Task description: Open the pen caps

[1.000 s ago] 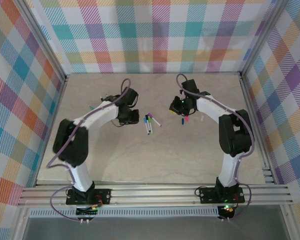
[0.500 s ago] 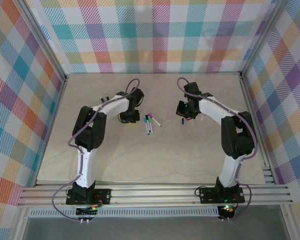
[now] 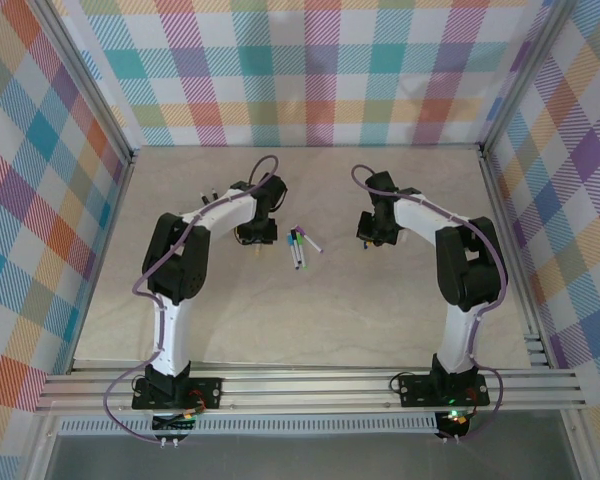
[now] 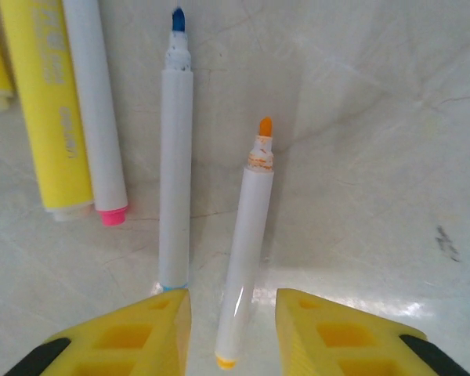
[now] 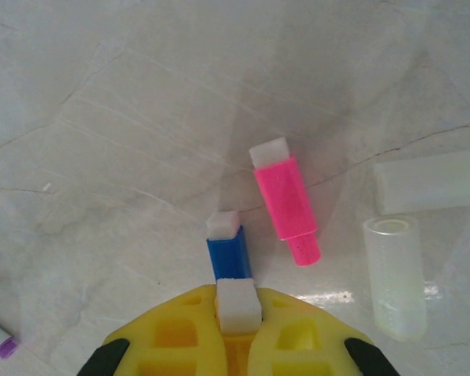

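Just left of the middle pens (image 3: pixel 300 245) the left gripper (image 3: pixel 253 239) hangs low over the table (image 3: pixel 280 310). Under it, from the left, lie a yellow pen (image 4: pixel 45 110), a pink-ended pen (image 4: pixel 95 110), a blue pen (image 4: pixel 175 172) with its tip bare, and an orange pen (image 4: pixel 247 235), also uncapped. The orange pen's tail lies between the fingers (image 4: pixel 133 333), which stand partly apart with a gap on each side of it (nothing gripped). Right of the middle pens the right gripper (image 3: pixel 370 238) has its fingers pressed together on a yellow-orange cap with a white end (image 5: pixel 238 304); a blue cap (image 5: pixel 229 254) lies right at the tips; a pink cap (image 5: pixel 286 200) is just right of that; two clear caps (image 5: pixel 395 274) are further right.
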Controlling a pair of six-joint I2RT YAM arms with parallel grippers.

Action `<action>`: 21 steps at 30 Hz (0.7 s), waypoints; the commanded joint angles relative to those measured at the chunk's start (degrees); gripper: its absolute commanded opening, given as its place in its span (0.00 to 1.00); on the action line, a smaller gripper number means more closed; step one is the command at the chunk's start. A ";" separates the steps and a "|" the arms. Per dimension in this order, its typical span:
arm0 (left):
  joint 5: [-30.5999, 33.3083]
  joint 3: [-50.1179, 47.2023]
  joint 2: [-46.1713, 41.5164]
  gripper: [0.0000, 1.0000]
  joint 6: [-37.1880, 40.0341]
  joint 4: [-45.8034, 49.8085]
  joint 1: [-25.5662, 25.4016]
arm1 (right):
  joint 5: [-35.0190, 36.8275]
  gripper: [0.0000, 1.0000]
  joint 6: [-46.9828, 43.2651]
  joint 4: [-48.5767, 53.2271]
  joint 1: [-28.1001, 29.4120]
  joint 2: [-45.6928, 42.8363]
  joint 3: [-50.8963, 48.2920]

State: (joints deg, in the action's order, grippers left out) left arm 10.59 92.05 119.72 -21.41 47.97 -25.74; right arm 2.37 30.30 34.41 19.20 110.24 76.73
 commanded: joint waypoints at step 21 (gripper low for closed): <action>0.99 -2.90 -10.42 0.36 -1.56 0.57 -3.87 | 7.69 0.36 -1.14 5.34 2.66 -2.13 0.51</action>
State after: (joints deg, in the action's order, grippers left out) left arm 11.25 89.82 112.71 -21.78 48.10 -27.75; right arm 8.45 29.52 37.26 21.19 110.96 76.77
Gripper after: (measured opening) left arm 0.364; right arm 0.361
